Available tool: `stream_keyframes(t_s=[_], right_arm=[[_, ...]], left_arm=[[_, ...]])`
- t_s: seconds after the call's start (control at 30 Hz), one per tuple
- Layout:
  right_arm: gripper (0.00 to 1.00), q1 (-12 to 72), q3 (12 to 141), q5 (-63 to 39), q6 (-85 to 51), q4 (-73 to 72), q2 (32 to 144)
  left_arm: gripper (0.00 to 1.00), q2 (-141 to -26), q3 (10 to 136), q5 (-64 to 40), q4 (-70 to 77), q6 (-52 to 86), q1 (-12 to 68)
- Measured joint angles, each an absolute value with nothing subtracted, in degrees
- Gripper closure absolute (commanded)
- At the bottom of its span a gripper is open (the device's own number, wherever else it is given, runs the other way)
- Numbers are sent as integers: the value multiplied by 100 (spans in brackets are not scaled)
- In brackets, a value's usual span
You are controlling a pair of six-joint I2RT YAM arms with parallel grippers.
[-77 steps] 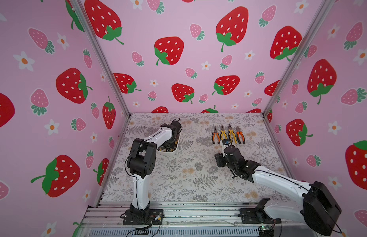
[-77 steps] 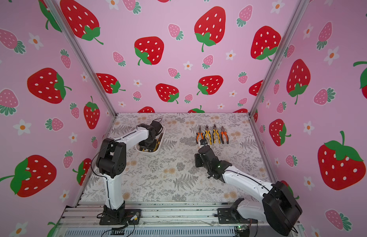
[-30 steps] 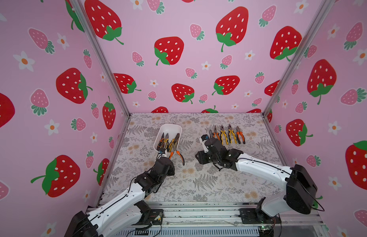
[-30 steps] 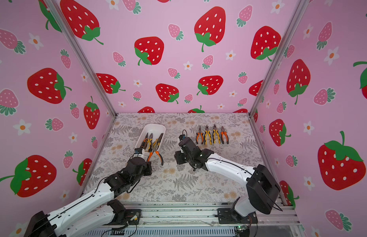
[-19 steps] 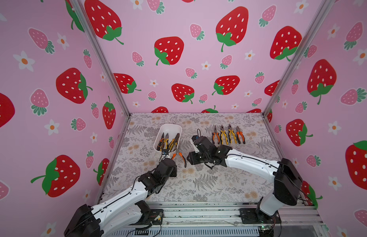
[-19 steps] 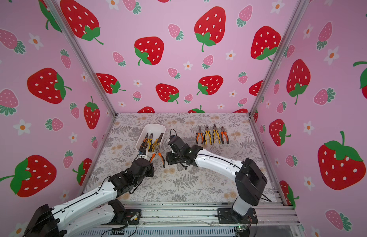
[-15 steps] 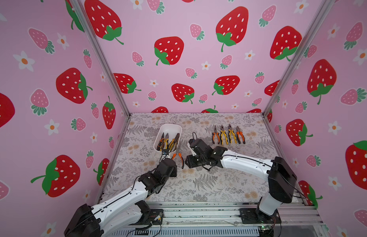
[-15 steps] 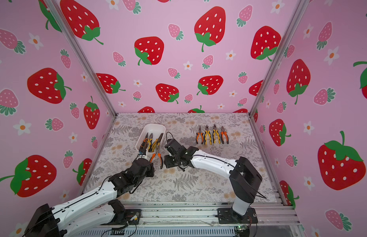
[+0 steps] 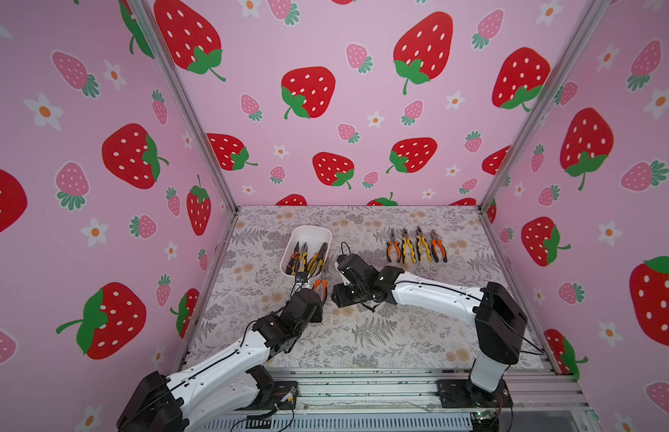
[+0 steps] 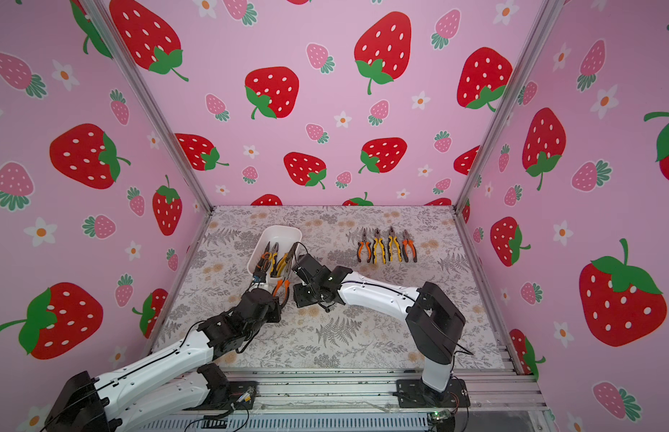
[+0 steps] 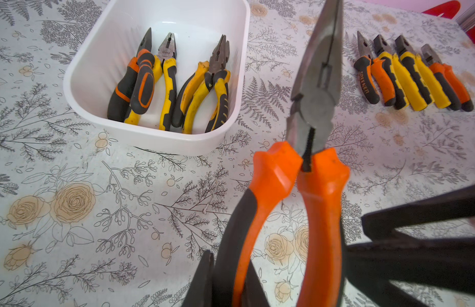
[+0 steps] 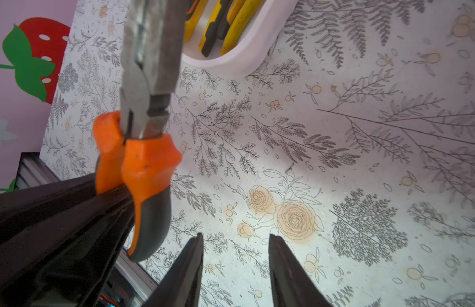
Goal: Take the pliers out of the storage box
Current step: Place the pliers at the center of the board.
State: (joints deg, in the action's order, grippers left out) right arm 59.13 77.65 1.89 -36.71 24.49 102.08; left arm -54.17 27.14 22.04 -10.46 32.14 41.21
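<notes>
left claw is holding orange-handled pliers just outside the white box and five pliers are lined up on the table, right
Four, not five: the left wrist view shows a row of four pliers on the table. The rest holds: the left claw is shut on orange-handled pliers just outside the white box.

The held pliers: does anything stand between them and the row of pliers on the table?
Yes. The right gripper, open, stands close beside the held pliers, on their side toward the row. The left gripper holds them. Past it, nothing else visible blocks the way.
</notes>
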Motion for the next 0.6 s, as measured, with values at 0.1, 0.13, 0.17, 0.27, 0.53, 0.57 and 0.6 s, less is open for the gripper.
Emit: stream_keyframes(t_s=[0.1,0.13,0.17,0.27,0.53,0.57,0.6], right_arm=[[50,5861,7933,554,-3616,2655,10108],[49,5833,8084,633,-3601,2755,10103],[49,5806,8263,698,-3594,2823,10106],[49,5690,8960,781,-3627,3030,10149],[49,5422,10984,880,-4075,3760,11096],[49,5402,11249,897,-4147,3942,11308],[49,5391,11518,913,-4239,4150,11528]], left_arm=[[100,-5422,2714,2206,-1044,3214,4125],[100,-5426,2714,2206,-1041,3216,4125],[100,-5439,2714,2206,-1041,3214,4128],[100,-5468,2714,2209,-1046,3208,4150],[100,-5483,2716,2244,-1048,3170,4209],[100,-5483,2716,2257,-1046,3170,4222],[100,-5483,2716,2268,-1044,3168,4233]])
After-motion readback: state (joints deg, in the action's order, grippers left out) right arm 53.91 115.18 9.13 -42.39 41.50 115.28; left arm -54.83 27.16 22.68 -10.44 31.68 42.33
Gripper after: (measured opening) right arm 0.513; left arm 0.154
